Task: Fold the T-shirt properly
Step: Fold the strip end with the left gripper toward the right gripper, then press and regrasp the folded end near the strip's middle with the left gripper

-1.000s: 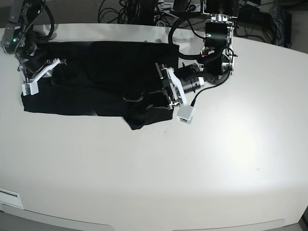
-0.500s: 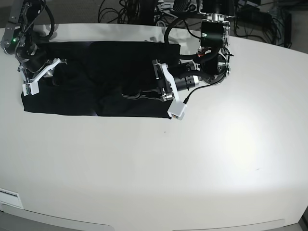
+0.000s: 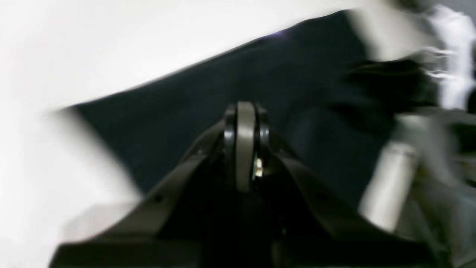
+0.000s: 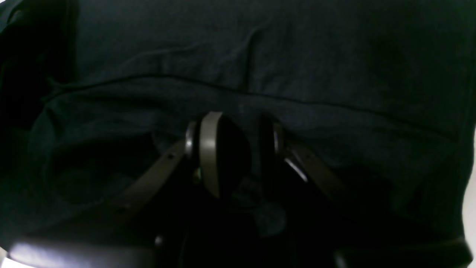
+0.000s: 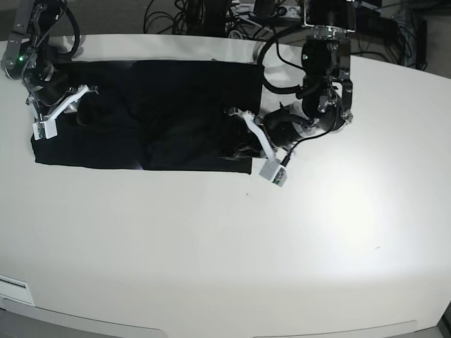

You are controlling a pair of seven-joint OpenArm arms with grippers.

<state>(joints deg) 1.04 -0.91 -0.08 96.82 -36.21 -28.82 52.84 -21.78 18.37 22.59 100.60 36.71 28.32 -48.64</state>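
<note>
The black T-shirt (image 5: 162,105) lies plain side up as a long flat rectangle across the back left of the white table (image 5: 211,246). No print shows. My left gripper (image 5: 239,146) is raised over the shirt's right end. In the blurred left wrist view its fingertips (image 3: 243,111) are pressed together over the black cloth (image 3: 208,100), with nothing seen between them. My right gripper (image 5: 83,95) is held over the shirt's left end. In the right wrist view its gripper (image 4: 238,145) is part open above the cloth (image 4: 297,56).
A tangle of cables (image 5: 197,14) and dark equipment sits behind the table's back edge. A white label (image 5: 14,289) lies at the front left corner. The other arm shows as a blur at the right of the left wrist view (image 3: 390,186).
The bunched lower right corner of the shirt has been pulled in and now lies flat. My left gripper has come down at the right edge. The right arm has not moved.
</note>
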